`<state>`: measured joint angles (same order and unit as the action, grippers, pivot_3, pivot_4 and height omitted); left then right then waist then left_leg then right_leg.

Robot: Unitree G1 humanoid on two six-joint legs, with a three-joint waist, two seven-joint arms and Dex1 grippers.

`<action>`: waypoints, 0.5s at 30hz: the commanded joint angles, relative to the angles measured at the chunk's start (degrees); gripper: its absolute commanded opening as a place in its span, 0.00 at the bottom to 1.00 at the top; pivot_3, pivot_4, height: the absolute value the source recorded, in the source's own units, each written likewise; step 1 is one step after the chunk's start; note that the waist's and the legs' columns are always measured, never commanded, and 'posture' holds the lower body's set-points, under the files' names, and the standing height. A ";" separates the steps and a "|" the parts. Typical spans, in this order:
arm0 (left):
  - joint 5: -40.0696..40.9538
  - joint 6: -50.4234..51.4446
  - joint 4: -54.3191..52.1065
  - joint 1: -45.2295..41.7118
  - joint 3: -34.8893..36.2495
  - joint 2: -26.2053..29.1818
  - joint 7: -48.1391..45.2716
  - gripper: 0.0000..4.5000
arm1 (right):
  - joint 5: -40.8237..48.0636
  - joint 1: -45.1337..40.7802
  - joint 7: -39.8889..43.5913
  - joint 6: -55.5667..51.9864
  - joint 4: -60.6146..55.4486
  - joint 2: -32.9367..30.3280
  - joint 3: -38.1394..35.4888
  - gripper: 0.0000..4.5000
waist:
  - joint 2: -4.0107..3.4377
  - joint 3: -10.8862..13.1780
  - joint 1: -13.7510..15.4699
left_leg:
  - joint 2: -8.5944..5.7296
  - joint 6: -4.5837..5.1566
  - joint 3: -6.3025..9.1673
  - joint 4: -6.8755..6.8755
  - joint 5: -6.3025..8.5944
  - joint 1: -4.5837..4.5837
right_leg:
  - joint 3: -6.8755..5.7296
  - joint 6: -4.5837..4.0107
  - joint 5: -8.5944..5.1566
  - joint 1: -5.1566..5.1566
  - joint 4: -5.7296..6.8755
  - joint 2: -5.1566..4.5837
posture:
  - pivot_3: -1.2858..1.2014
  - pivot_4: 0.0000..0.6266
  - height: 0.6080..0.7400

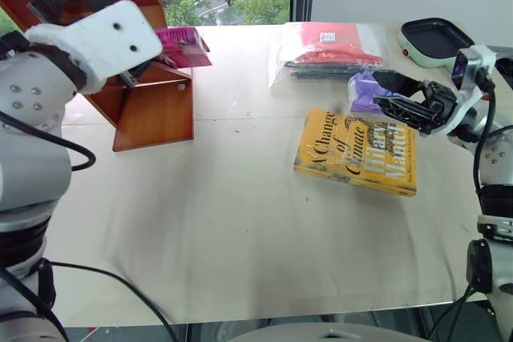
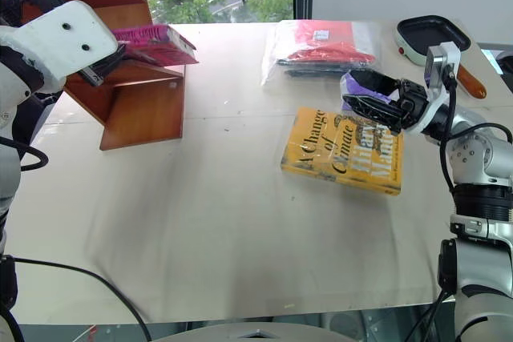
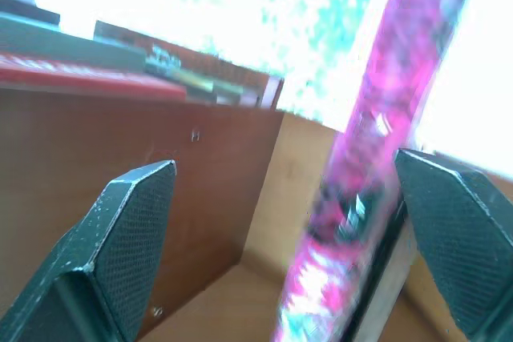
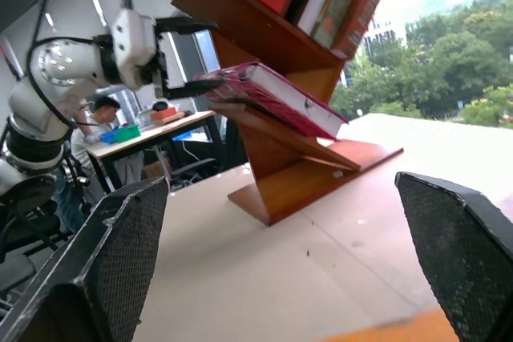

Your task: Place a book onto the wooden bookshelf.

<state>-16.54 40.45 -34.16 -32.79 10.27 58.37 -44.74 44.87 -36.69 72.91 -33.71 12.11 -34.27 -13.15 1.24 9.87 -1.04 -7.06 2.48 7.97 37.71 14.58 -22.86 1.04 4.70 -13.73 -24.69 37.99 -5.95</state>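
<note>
1. Table: wide pale top. The wooden bookshelf stands at its far-left corner, reddish-brown, slanted side panel, flat low board. Yellow book lies flat right of centre; plastic bag w/ red contents beyond it; black pan at far right.
2. The book: bright pink, lying on the bookshelf's low board, tilted, near end overhanging the board edge toward table centre. Long axis runs roughly L–R across the head views, spine end toward the left claw.
3. Key relation: left claw sits just at the book's left end, pointing level into the shelf. The book passes between its fingers, close to one finger, clear gap to the other. Jaws spread wide, released; no grip visible.
4. Right claw is well apart from the book, hovering above the yellow book's far edge, pointing left. Fingers spread, nothing between them. Left arm far nearer to the task's thing.
5. Judgement: placing looks done or nearly so; overhang could let the book slide if nudged when the left arm backs out.
6. View diff: right wrist view gives the side profile — book propped at a slope on the board, upper shelf holding books above — which head views flatten. Left wrist view shows finger-to-cover gap.
</note>
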 commanded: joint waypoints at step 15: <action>30.11 -2.70 -10.00 49.89 7.47 -33.81 0.47 0.99 | -14.61 24.54 1.46 30.19 2.89 -3.27 -4.60 1.00 | -0.47 -0.36 1.80 | 0.09 0.06 -0.03 0.30 0.05 0.32 | 0.09 -0.18 0.28 0.48 -0.12 0.02 | 0.52 0.24 1.00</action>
<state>11.57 41.32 -43.99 16.61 17.46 25.93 -45.86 30.85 -14.96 73.33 -7.81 16.59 -35.78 -14.78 0.77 9.51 0.77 -6.97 2.73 7.93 38.02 14.75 -22.39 1.11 4.53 -13.44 -24.06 37.85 -5.92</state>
